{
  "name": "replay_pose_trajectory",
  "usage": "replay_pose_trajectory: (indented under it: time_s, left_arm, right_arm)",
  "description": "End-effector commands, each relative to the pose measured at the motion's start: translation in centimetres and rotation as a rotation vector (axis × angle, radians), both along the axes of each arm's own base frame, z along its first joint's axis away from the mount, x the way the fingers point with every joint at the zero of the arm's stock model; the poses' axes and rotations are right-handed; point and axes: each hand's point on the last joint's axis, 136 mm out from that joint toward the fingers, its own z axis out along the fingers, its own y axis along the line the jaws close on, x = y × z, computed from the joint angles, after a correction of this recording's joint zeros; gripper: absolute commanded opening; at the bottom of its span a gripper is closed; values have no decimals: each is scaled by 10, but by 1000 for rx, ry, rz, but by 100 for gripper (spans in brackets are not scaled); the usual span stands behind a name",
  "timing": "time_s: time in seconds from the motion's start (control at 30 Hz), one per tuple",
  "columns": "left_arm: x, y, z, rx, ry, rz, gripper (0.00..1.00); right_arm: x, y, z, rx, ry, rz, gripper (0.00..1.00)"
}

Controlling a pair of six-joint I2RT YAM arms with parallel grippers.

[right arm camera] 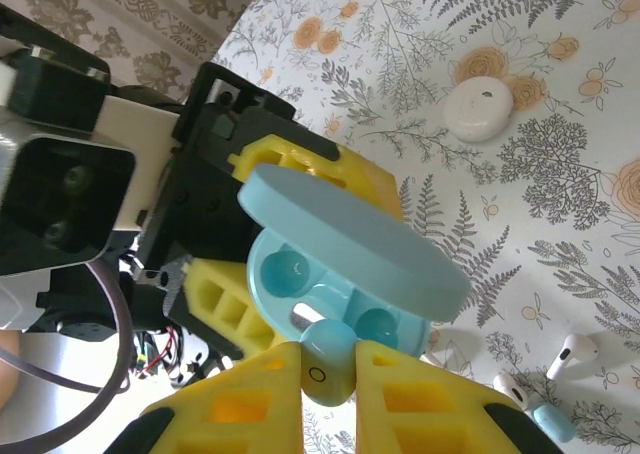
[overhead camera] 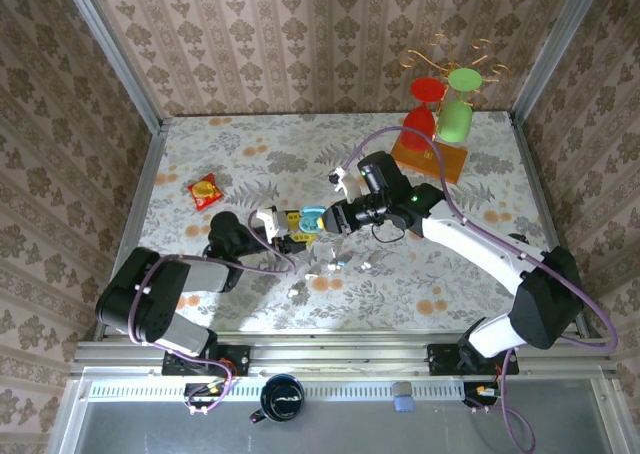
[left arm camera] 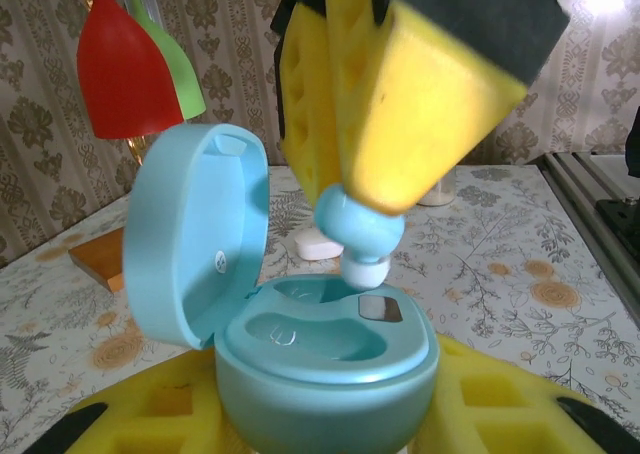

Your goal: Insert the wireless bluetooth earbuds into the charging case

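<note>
Floral-print table [overhead camera: 200, 154], red and green plastic wine glasses [overhead camera: 440, 114] far right, left gripper [overhead camera: 292, 232] clamped around an open light-blue rounded plastic charging case [left arm camera: 320, 364], right gripper [right arm camera: 328, 369] pinching a light-blue earbud [left arm camera: 360, 229] just above its wells, right wrist view adds a round white disc case [right arm camera: 478, 109] and loose white stemmed earbuds [right arm camera: 570, 354] nearby.

Snack packet [overhead camera: 205, 191] left; red glass [overhead camera: 419, 124], green glass [overhead camera: 455, 121] back right.

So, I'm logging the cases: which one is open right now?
The light-blue case clamped in the left gripper, with its lid flipped up. The round white case lying on the table is shut.
</note>
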Motion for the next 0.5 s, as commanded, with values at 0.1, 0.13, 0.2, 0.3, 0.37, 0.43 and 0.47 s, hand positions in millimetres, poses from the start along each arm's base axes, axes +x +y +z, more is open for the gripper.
replay_pose_trajectory:
  time_s: [0.1,0.13,0.2,0.3,0.37,0.43,0.47]
  left_arm:
    - [-12,0,7,-13,-27,-46,36]
    - [-11,0,7,-14,-27,-43,36]
    - [-11,0,7,-15,-27,-37,36]
    - [-11,0,10,-19,-29,-36,36]
    - [-11,1,11,-21,-32,-34,36]
    - [-11,1,11,-22,-33,-33,36]
    - [-11,1,11,-22,-34,-31,36]
  right_arm:
    - [7,2,0,-29,-33,-2,18]
    - [7,3,0,-29,-30,1,18]
    - [7,3,-2,-35,-26,2,18]
    - [7,3,-5,-46,-21,4,24]
    - [8,3,-4,-45,-21,2,32]
    - [8,2,-1,-44,-27,-5,37]
    - [9,1,1,-43,-35,-9,39]
